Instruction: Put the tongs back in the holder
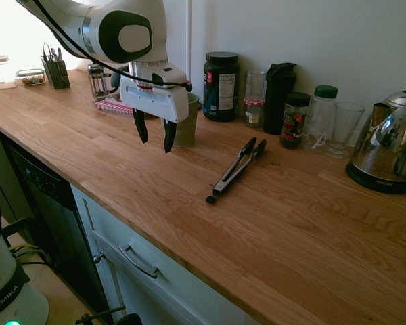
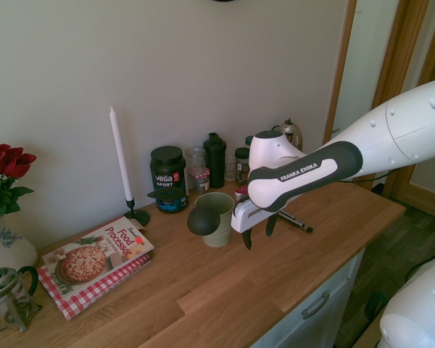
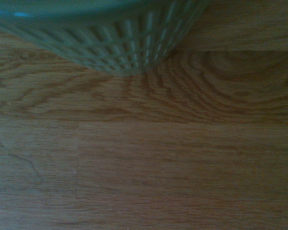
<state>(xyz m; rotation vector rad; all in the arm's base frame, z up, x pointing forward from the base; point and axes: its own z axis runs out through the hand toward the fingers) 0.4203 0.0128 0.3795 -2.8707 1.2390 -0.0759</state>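
The tongs (image 1: 238, 168) lie flat on the wooden counter, grey with black tips, pointing toward the back wall; in the second exterior view only their end (image 2: 296, 220) shows behind the arm. The holder (image 1: 188, 126), an olive-green ribbed cup, stands upright left of the tongs and right behind my gripper. It also shows as the holder (image 2: 217, 219) and, close up, as the ribbed holder (image 3: 125, 48). My gripper (image 1: 155, 133) hangs above the counter in front of the cup, fingers pointing down, open and empty; it appears as the gripper (image 2: 258, 233) beside the cup.
Along the wall stand a black supplement jar (image 1: 220, 87), a black bottle (image 1: 278, 95), small jars, a glass (image 1: 343, 128) and a steel kettle (image 1: 389, 145). A cookbook (image 2: 94, 261), candle (image 2: 120, 159) and French press (image 2: 11, 293) sit further along. A dark round utensil (image 2: 201, 221) hangs at the cup's side.
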